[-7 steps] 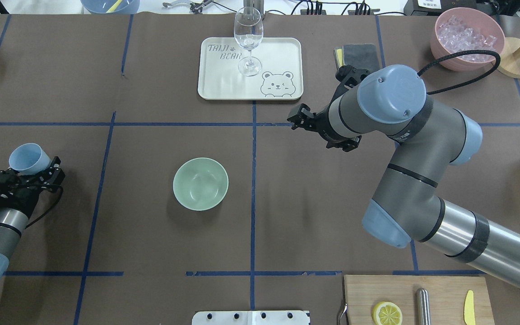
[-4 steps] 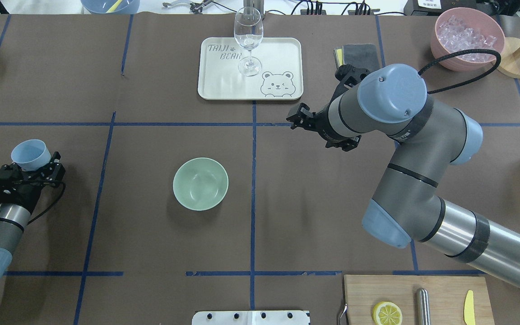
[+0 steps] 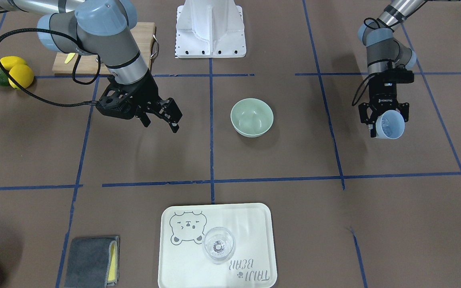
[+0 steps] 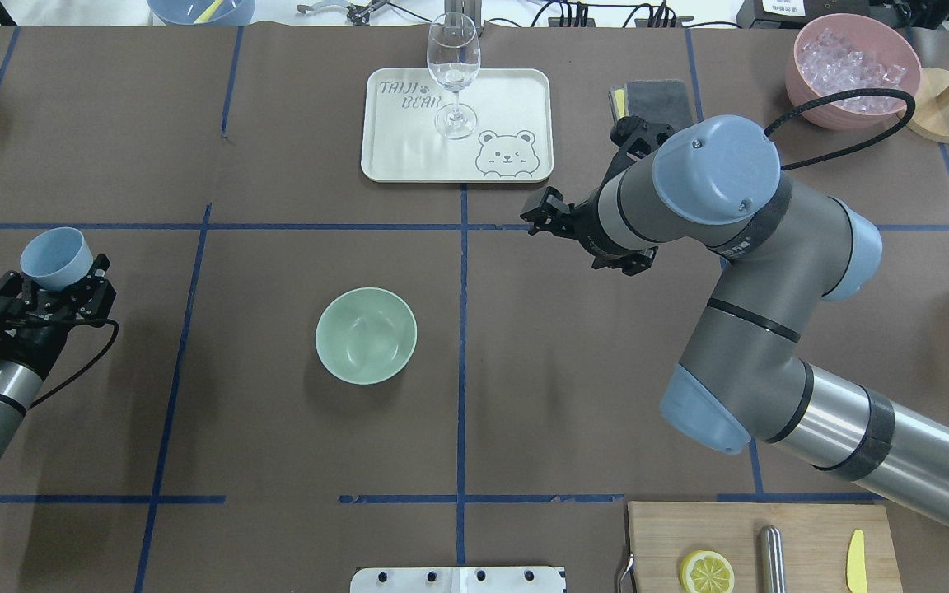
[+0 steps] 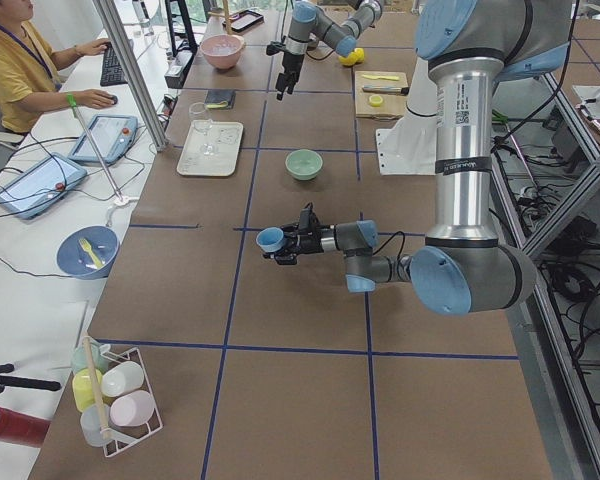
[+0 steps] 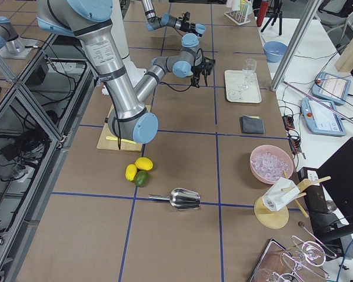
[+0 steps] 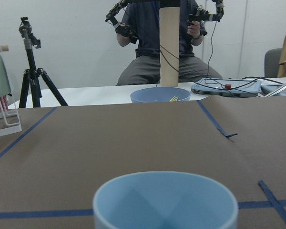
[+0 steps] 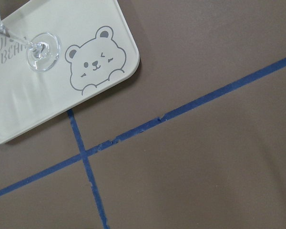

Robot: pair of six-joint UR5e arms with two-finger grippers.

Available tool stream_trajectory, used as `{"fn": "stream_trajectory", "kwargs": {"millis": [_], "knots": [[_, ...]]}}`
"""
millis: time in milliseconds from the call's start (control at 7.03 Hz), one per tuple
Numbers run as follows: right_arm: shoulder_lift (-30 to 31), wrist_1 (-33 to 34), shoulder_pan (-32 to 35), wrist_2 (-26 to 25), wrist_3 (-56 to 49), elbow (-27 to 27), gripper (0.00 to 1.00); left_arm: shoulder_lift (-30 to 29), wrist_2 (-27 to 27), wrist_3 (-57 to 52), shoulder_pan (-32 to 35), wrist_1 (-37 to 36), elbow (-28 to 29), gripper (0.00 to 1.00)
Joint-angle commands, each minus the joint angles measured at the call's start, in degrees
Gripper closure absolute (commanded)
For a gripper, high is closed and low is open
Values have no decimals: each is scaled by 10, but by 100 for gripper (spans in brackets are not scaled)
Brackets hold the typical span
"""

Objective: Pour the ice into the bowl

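The pale sage-green bowl [image 4: 366,335] sits near the table's middle and looks empty; it also shows in the front view [image 3: 251,117]. My left gripper [image 4: 63,284] is shut on a blue cup [image 4: 56,257], held upright above the table far to the bowl's left. In the front view the cup [image 3: 390,125] shows faint glints inside; I cannot tell if they are ice. Clear ice cubes [image 4: 853,62] fill a pink bowl [image 4: 804,95] at the far right. My right gripper [image 3: 160,119] hangs open and empty, to the right of the green bowl.
A white tray [image 4: 507,91] with a wine glass [image 4: 453,66] stands at the back centre. A grey cloth [image 4: 660,99] lies beside it. A cutting board [image 4: 804,527] with a lemon slice is at the front right. A metal scoop [image 6: 185,198] lies near the lemons [image 3: 18,74].
My left gripper has carried the blue cup farther from the robot, and the cup has turned from tilted to upright. The right arm has barely moved.
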State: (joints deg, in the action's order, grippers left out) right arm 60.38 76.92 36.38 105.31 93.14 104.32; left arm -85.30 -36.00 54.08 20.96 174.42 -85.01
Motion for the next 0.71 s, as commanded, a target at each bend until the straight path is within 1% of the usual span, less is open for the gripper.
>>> {"fn": "stream_trajectory", "kwargs": {"millis": [0,142,284,427,569], "knots": [[2,1,3,1,0,4,0,-2,-27,-59,-2,5,-80,100],[2,1,6,2,0,4,0,-6,-29,-60,-6,1,-92,100],[3,2,7,2,-1,6,0,-33,-30,-93,-12,-10,-112,100],[11,3,8,1,0,7,0,-44,-32,-149,-23,-54,-135,100],[17,3,10,0,-1,6,0,-91,-51,-157,-32,-91,-136,100]]}}
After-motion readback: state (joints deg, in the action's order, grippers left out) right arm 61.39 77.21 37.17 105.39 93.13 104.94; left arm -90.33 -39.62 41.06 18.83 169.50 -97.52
